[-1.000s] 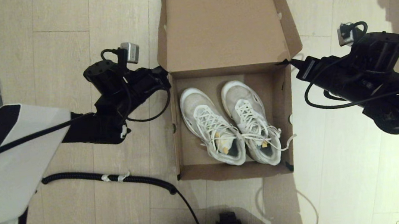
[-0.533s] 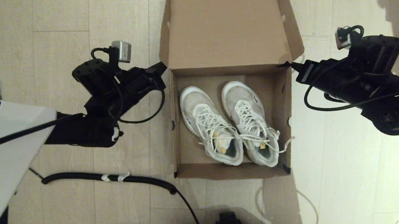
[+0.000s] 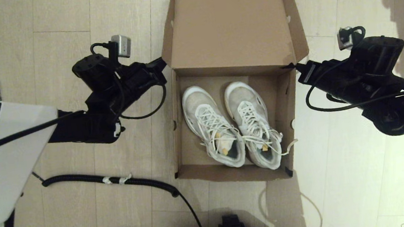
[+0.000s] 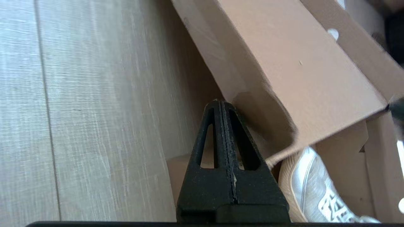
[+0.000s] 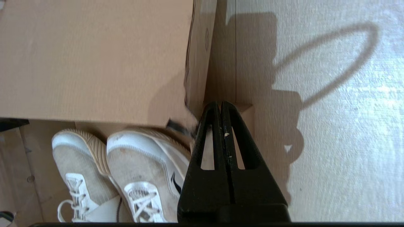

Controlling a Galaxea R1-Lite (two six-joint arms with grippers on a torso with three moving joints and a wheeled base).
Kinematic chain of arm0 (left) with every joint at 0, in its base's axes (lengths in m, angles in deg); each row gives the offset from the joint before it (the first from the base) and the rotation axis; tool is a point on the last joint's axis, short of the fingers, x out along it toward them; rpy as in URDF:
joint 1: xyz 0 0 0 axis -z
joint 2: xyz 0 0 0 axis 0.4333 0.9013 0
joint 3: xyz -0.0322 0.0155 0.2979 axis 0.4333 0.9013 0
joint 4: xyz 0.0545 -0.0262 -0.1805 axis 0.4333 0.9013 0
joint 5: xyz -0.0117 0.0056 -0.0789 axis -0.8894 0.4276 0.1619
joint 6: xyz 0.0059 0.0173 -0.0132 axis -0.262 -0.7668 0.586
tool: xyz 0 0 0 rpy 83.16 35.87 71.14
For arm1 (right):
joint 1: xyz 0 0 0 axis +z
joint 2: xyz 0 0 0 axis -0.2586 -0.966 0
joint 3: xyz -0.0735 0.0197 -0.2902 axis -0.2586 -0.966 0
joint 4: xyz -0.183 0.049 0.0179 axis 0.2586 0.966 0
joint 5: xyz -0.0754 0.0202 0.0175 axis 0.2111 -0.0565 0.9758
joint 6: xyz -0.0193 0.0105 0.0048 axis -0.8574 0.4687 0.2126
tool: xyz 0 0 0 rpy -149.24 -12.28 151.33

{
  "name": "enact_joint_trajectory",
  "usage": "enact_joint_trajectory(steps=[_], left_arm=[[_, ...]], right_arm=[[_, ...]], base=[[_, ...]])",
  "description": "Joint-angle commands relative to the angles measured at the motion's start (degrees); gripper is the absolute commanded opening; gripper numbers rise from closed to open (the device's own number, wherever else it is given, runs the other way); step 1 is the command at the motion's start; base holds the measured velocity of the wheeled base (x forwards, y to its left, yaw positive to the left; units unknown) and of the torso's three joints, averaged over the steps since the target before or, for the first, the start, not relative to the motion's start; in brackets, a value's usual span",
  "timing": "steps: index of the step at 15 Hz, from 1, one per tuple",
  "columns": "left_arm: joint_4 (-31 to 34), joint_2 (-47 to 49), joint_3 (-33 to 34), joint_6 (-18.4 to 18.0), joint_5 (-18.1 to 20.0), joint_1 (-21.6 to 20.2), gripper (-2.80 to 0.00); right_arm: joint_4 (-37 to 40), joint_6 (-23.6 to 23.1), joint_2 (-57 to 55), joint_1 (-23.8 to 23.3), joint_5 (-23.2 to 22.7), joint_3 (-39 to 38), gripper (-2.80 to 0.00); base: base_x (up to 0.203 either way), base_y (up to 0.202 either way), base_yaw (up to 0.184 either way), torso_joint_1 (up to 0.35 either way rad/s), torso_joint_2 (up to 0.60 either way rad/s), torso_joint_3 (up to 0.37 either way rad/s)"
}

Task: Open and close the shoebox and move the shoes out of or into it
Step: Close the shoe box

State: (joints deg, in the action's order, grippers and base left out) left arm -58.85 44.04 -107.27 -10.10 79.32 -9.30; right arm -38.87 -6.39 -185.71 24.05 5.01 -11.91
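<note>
we keep both tools pinched closed, left tool (image 4: pixel 221 105) and right tool (image 5: pixel 220 107) under the shoebox (image 3: pixel 287 92) lid's corners, to lift it evenly over the shoes (image 3: pixel 232 125).

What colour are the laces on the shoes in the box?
White, like the shoes themselves; clearest in the head view.

Our left gripper (image 3: pixel 160 63) sits left of frame centre, fingers pressed together. Our right gripper (image 3: pixel 293 66) sits at right of centre, apparently likewise closed, both arms reaching inward.
</note>
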Motion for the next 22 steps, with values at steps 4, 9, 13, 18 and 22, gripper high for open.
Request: enact_joint_trajectory(steps=[4, 9, 13, 18, 22], left_arm=[[-0.37, 0.76, -1.43, 5.04, 0.49, -1.48, -2.80], [-0.14, 0.30, -5.02, 11.23, 2.78, -2.31, -2.80], [2.34, 2.86, -9.30, 11.65, 3.60, -2.31, -2.80], [5.48, 6.29, -15.28, 13.32, 3.70, -2.05, -2.80], [5.69, 7.00, -15.33, 14.80, 3.70, -1.34, -2.80]], right_arm=[[-0.37, 1.03, -1.04, -1.57, -0.75, 3.99, -2.80], [-0.11, 1.55, -0.43, -4.58, -5.08, 6.38, -2.80], [-0.18, 2.89, -3.20, -4.75, -6.50, 9.99, -2.80], [1.91, 3.45, -5.79, -4.43, -6.59, 16.34, -2.80], [3.95, 3.91, -7.19, -4.20, -6.21, 19.10, -2.80]], base=[[0.000, 0.000, 0.000, 0.000, 0.00, 0.000], [0.000, 0.000, 0.000, 0.000, 0.00, 0.000], [0.000, 0.000, 0.000, 0.000, 0.00, 0.000], [0.000, 0.000, 0.000, 0.000, 0.00, 0.000], [0.000, 0.000, 0.000, 0.000, 0.00, 0.000]])
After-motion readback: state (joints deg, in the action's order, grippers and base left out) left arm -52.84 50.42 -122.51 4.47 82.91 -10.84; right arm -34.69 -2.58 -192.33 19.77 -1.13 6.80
